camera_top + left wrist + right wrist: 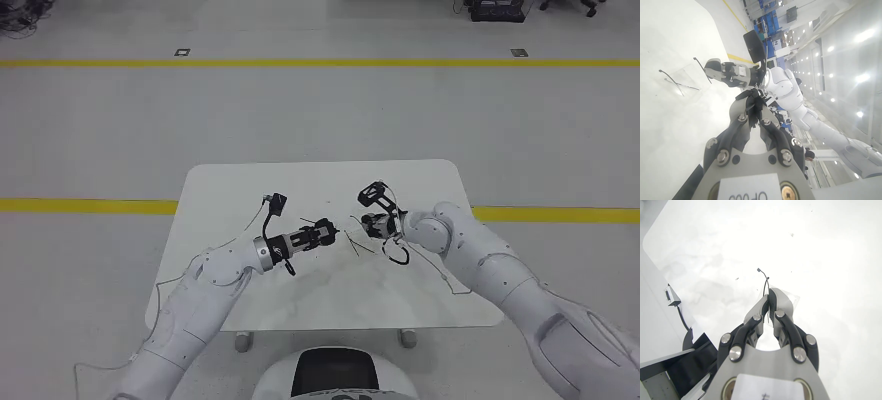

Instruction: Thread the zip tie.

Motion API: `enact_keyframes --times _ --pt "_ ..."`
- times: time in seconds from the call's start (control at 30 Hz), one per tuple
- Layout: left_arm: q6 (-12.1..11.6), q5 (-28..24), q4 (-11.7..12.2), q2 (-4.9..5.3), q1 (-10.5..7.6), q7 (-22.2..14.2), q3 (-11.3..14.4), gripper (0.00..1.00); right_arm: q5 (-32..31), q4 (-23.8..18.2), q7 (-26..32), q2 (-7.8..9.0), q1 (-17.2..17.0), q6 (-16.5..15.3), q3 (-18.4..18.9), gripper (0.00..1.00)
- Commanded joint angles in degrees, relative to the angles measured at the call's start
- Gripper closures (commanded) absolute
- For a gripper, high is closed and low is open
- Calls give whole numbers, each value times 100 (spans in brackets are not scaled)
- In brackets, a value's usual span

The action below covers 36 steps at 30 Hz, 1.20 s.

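the white table (230, 190) carries both arms over its middle, with the two grippers facing each other tip to tip and only a small gap between them.

the right gripper (769, 298) is closed, its ribbed black pads pressed flat against a thin black zip tie (768, 316). the strap passes between the pads and sticks out on both sides. seen from the left wrist view, the tie is held clear of the table, slanting, with its small square head on the end away from the robot and its tail poking out on the near side of the fingers.

the left gripper (753, 100) sits just beside the right one, pointing at it. its fingers are drawn together at the tips, where the black padding looks frayed - whether anything is pinched there cannot be made out.

on the table beneath the grippers lies a clear plastic sheet (689, 75). two spare zip ties (677, 86) rest on it, crossed over each other, with their heads on the same side - these are flat on the sheet and touched by neither gripper.

past the table the grey floor is marked with yellow lines (100, 205) running across the top view.
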Motion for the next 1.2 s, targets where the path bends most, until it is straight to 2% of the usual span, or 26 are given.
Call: enact_keyframes --times 0.0,0.17,0.27,0.43,0.53,0.63,1.0,1.17 --pt "0 0 0 0 0 0 0 100 10 -9 -44 0 -12 8 12 100" --pt "0 0 0 0 0 0 0 100 337 -342 -748 123 -385 0 343 100" --pt "0 0 0 0 0 0 0 100 660 -710 -1496 293 -847 0 623 100" --pt "0 0 0 0 0 0 0 100 1060 -1646 -2930 678 -1794 0 973 100" --pt "0 0 0 0 0 0 0 100 1121 -2029 -3697 887 -2189 0 1068 100" --pt "0 0 0 0 0 0 0 100 1117 -2108 -4363 1025 -2392 0 1050 100" --pt "0 0 0 0 0 0 0 100 1133 -2112 -4402 1032 -2406 12 1047 100" --pt "0 0 0 0 0 0 0 100 1227 -2215 -4619 987 -2606 0 1115 100"
